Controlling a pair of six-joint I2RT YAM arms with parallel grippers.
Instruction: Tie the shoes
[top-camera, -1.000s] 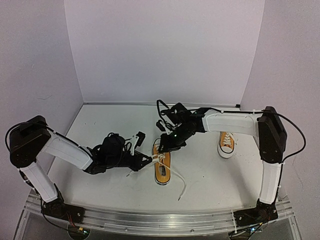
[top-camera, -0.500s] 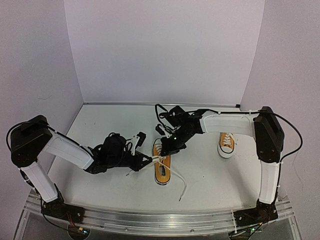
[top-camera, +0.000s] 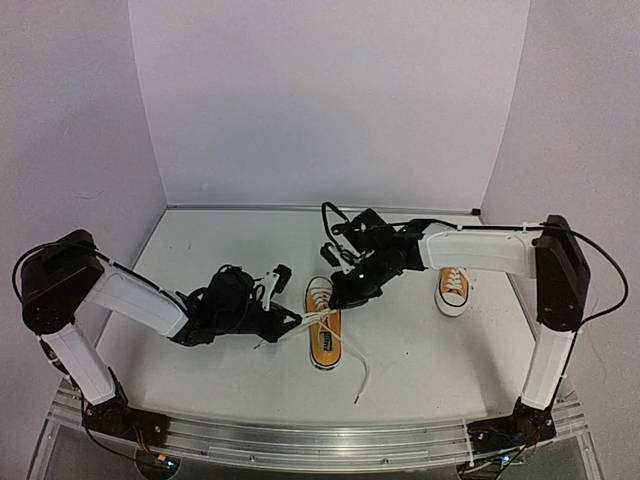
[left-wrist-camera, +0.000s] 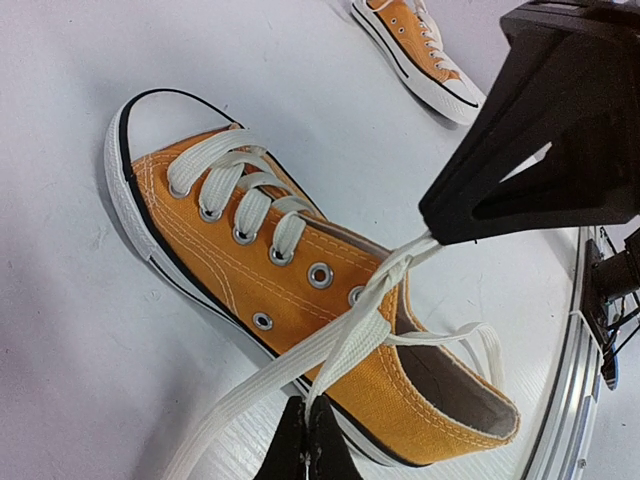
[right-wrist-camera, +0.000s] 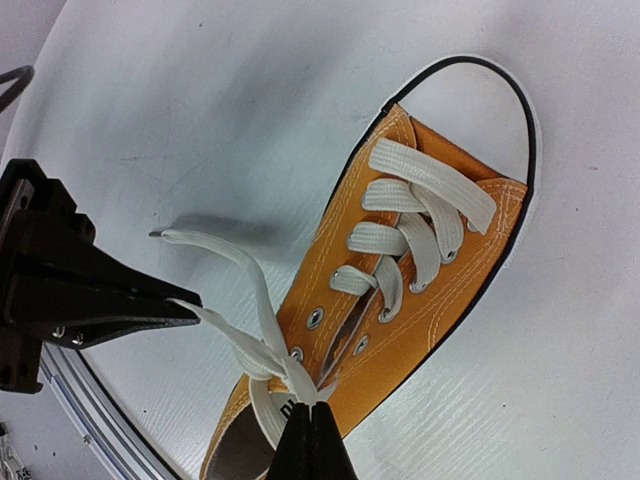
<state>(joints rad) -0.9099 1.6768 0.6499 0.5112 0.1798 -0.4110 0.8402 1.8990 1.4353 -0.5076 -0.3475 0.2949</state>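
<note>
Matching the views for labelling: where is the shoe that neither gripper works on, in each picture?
Top external: the free shoe, right of centre, at mid height.
Left wrist: the free shoe at the top edge, right of centre.
Right wrist: not in it.
Shared landmark: the centre shoe.

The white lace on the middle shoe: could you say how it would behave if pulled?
The lace is probably floppy: it sags and curls where slack. The shoe looks small and light, so a hard tug might drag or tip it.

near shoe: orange, heel toward the tabletop's railed edge
laces: pinched by left gripper and right gripper
other shoe: well apart
</note>
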